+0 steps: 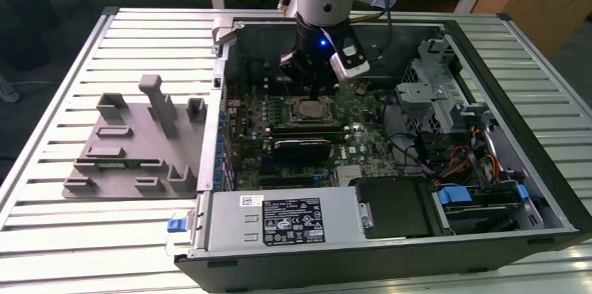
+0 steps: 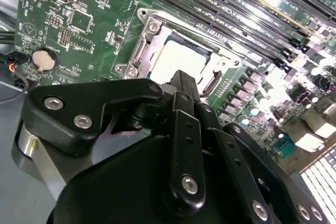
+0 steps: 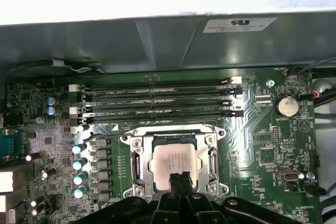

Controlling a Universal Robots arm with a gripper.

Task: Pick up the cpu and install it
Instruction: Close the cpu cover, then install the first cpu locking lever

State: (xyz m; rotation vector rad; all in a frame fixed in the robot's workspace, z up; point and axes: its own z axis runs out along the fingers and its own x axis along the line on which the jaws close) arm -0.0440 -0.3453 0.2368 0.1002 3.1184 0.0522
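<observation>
Second wrist view puts the gripper [image 2: 181,80] closest to me: its 2 fingers [image 2: 185,129] are pressed together with nothing between them, tips hanging just over the near edge of the cpu [image 2: 181,56]. From my desk I read the job as mostly done, since the cpu lies flat inside the socket frame [image 3: 137,162] on the motherboard [image 3: 268,150] rather than in the pincer's grip. Whether the wire lever [image 3: 157,135] is latched over it I cannot tell, so locking down may be what is left. The chip itself is a pale silver-grey square with a dull sheen, faint markings on top and a thin darker rim, sitting square to the frame with no corner lifted that I can see. Beyond it in the first wrist view run 4 memory slots [image 3: 157,98], a coin cell [image 3: 287,105] off to one side, and farthest back the grey case wall [image 3: 157,40].
</observation>
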